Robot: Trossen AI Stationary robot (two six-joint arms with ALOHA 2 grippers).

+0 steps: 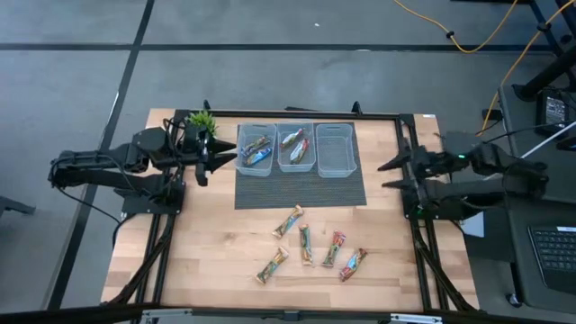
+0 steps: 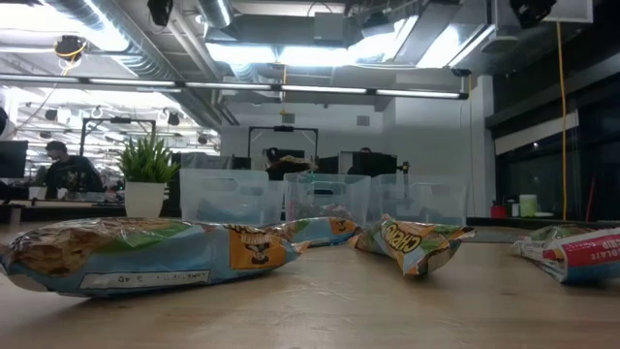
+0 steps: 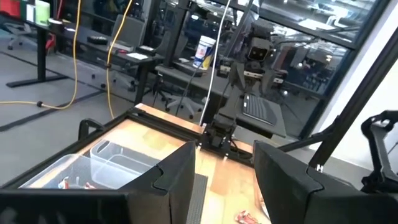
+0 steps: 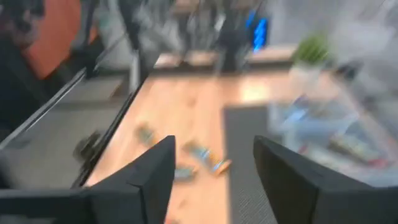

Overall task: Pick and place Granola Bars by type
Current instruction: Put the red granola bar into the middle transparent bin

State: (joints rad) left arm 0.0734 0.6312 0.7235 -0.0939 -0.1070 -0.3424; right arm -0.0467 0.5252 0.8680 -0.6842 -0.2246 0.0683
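Note:
Several granola bars (image 1: 308,244) in shiny wrappers lie flat on the wooden table's near half; close up in the low view they show as crinkled packets (image 2: 145,254). More bars lie inside the left bin (image 1: 256,149) and the middle bin (image 1: 295,144); the right bin (image 1: 336,149) holds none that I can see. My left gripper (image 1: 208,158) hovers open by the left bin's left side, holding nothing. My right gripper (image 1: 385,175) is open over the table's right edge, also holding nothing, its fingers (image 4: 149,168) framing blurred bars.
The three clear bins stand in a row on a dark mat (image 1: 301,184) at the table's far half. A small potted plant (image 1: 202,120) stands at the far left corner, just behind my left arm. Black frame rails (image 1: 418,234) line the table's sides.

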